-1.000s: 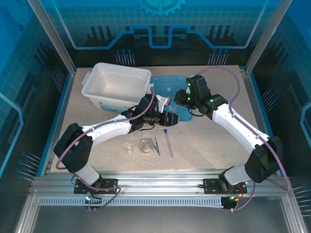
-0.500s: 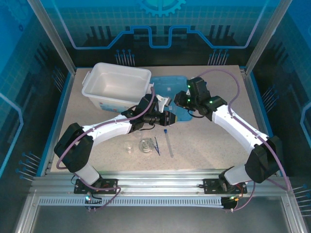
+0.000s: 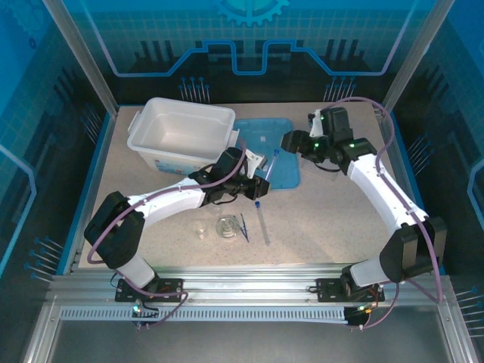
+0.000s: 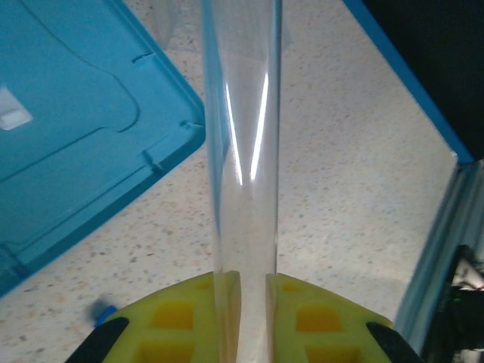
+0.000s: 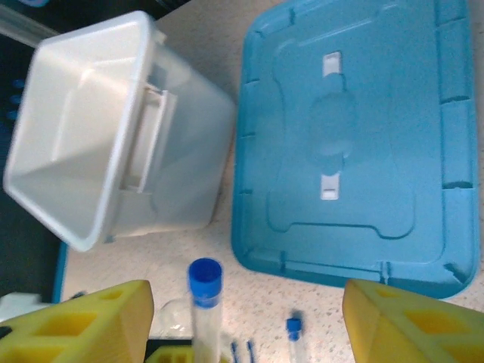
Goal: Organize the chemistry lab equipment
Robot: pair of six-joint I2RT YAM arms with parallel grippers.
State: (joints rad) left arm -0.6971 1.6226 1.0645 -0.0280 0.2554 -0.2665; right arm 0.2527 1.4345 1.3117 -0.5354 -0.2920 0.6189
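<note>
Shows a bin (image 3: pixel 181 132) back left, then a beaker (image 3: pixel 200 228), flask (image 3: pixel 226 226), tweezers (image 3: pixel 243 227) and a loose tube (image 3: pixel 262 223) lying on the bench (image 3: pixel 333 219). Has the left pincer (image 3: pixel 257 184) clamped low on a second tube (image 3: pixel 269 162), cap up, over the near edge of the lid (image 3: pixel 257 136), with the right pincer (image 3: pixel 290 141) apart and empty by that lid's right edge. Risks that tube pivoting or slipping from so low a hold, then cracking on the bench or clipping the bin wall.

The left fingers (image 4: pixel 181 325) pinch shut; right fingers (image 5: pixel 83 325) gape.
</note>
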